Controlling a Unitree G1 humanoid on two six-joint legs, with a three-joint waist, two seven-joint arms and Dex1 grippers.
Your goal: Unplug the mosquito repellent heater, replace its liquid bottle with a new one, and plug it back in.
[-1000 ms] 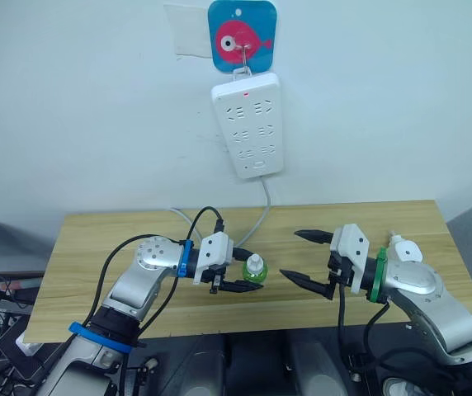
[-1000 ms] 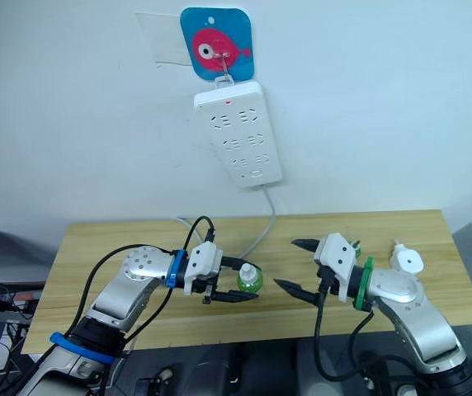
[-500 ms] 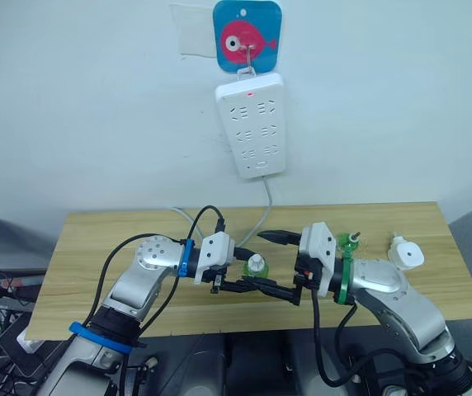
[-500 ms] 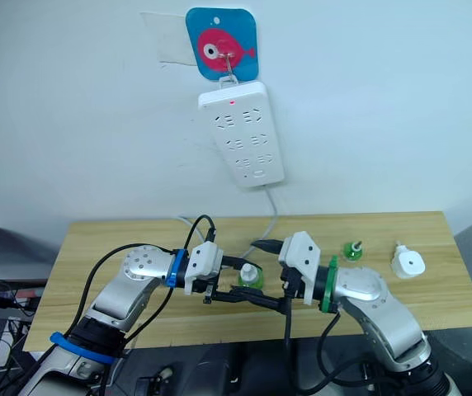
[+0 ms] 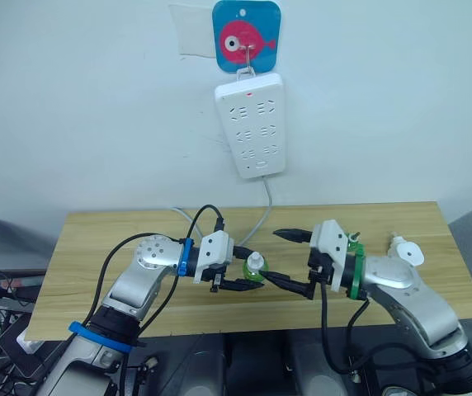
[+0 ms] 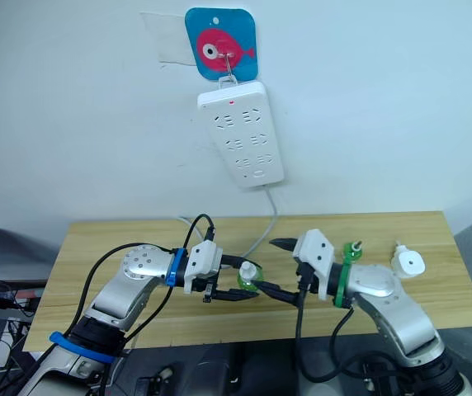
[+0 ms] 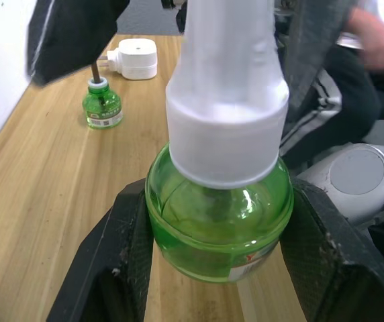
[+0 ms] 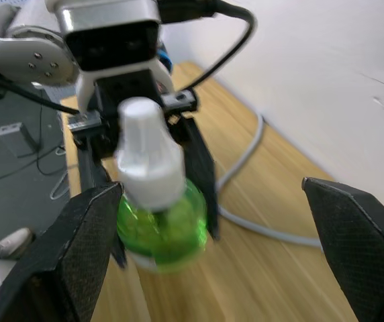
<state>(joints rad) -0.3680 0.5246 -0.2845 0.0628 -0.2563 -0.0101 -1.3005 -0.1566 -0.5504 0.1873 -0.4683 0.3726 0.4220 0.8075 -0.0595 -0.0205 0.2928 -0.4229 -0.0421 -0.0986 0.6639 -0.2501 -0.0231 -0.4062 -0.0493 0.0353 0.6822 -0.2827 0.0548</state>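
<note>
Two grippers meet: left gripper (image 5: 238, 278) jaws clench upright green bottle (image 5: 254, 268), cap up; right gripper (image 5: 291, 257) jaws spread.

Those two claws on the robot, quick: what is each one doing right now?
Left gripper: closed on the green bottle with a white cap.
Right gripper: open, holding nothing, fingers spread on either side of that bottle.

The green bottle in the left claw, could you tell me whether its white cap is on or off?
On. The green bottle, gripped by the left claw, has its tall white cap seated on its neck.
</note>
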